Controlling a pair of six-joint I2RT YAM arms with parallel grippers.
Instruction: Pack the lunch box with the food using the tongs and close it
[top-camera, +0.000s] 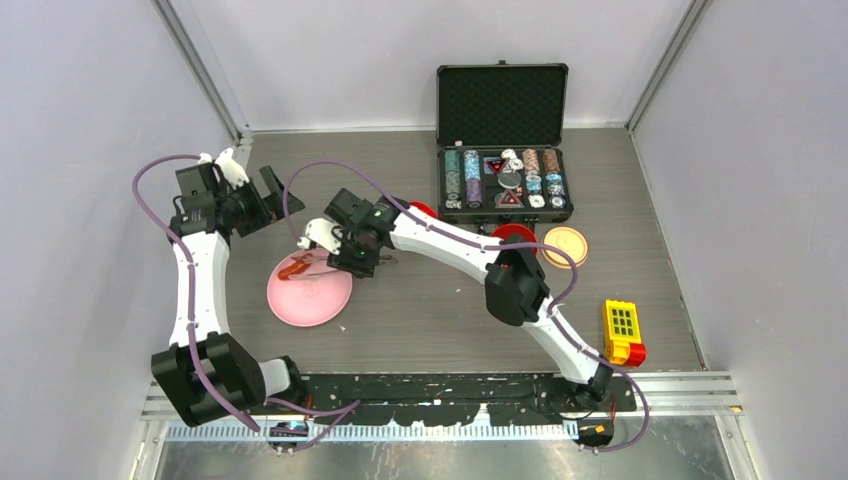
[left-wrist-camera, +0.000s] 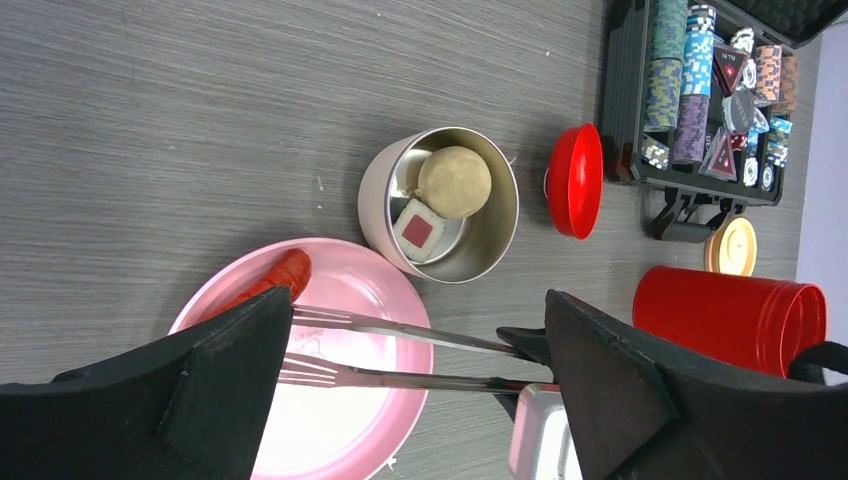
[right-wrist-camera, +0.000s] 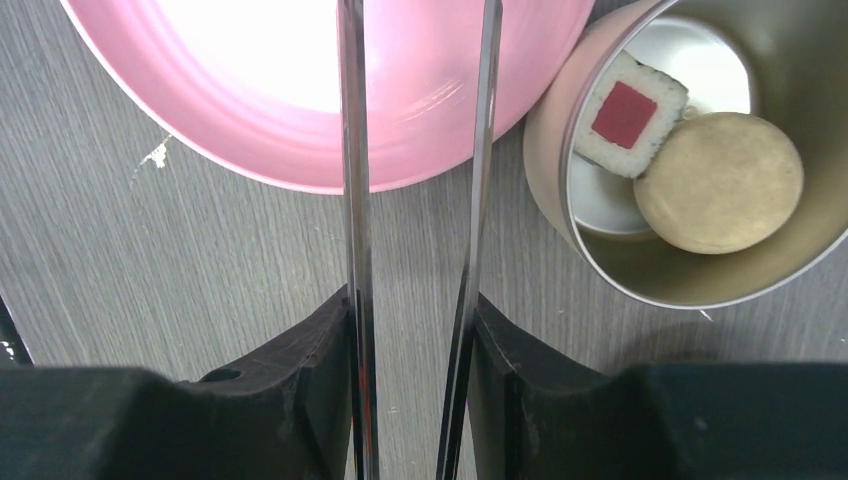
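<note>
My right gripper (right-wrist-camera: 412, 330) (top-camera: 352, 250) is part open on the tongs (right-wrist-camera: 347, 200) (left-wrist-camera: 420, 335), holding both slim arms. Their forked tips stand apart over the pink plate (left-wrist-camera: 345, 440) with nothing between them. A red sausage (left-wrist-camera: 268, 285) (top-camera: 297, 268) lies on the plate's edge just beyond the tips. The steel bowl (right-wrist-camera: 600, 270) (left-wrist-camera: 385, 185) beside the plate holds a white cube with a red centre (right-wrist-camera: 630, 112) and a round beige lump (right-wrist-camera: 718, 182). The red canister (left-wrist-camera: 730, 315) (top-camera: 515, 238), its red lid (left-wrist-camera: 575, 180) and the beige disc lid (top-camera: 565, 246) sit to the right. My left gripper (left-wrist-camera: 418, 300) (top-camera: 250, 192) hovers open behind the plate.
An open black case of poker chips (top-camera: 505, 185) stands at the back right. A yellow and red block toy (top-camera: 622, 332) lies near the right front edge. My right arm (top-camera: 450, 240) stretches across the middle of the table, over the bowl.
</note>
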